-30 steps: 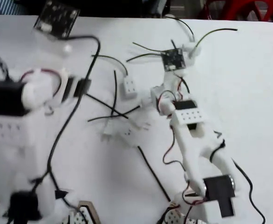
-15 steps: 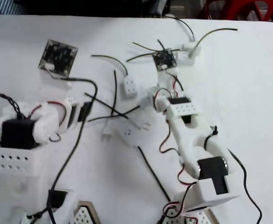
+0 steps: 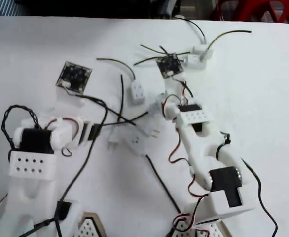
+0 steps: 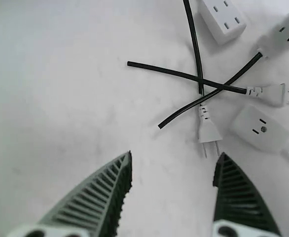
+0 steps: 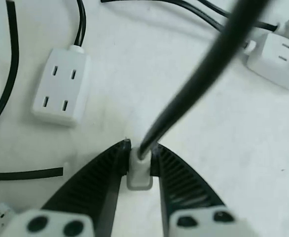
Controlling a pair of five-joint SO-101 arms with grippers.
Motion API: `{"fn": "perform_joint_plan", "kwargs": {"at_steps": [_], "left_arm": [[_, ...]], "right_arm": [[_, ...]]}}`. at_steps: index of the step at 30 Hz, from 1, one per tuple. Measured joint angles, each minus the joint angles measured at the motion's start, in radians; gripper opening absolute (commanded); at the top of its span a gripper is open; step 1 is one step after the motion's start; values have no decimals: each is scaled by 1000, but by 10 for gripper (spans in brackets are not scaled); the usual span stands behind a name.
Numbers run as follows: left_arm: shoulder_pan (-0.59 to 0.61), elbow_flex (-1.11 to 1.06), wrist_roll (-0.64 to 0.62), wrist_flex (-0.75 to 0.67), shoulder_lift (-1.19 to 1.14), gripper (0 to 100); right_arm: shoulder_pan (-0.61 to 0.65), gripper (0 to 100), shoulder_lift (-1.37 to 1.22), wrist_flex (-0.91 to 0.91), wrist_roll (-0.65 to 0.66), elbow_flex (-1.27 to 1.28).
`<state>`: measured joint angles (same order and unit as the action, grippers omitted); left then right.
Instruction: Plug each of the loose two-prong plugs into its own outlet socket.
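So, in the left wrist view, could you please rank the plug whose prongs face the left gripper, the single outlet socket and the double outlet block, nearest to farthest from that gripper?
1. Two-prong plug, just ahead of the open left gripper.
2. Single outlet socket, beside that plug, a little farther out.
3. Double outlet block, far off beyond the crossed black cords.

White arms [image 3: 203,148] with black servos [image 3: 227,186], red-black wires [image 3: 170,156], ribbed dark fingers [image 4: 101,191].

The right gripper [image 5: 139,150] clamps a white plug [image 5: 138,177], its black cord [image 5: 198,74] slanting away. Ahead of the claw lies a four-slot outlet block [image 5: 60,89]; farther off, apparently another socket [image 5: 277,59].
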<state>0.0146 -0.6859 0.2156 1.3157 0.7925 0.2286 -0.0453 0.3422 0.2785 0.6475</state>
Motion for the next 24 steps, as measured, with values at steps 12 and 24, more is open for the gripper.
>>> {"fn": "perform_joint_plan", "kwargs": {"at_steps": [12, 24], "left_arm": [[0, -138, 0, -103, 0, 264], [0, -176, 0, -158, 0, 264]], "right_arm": [[-8, 17, 17, -2, 14, 40], [-8, 18, 35, -2, 20, 51]]}}
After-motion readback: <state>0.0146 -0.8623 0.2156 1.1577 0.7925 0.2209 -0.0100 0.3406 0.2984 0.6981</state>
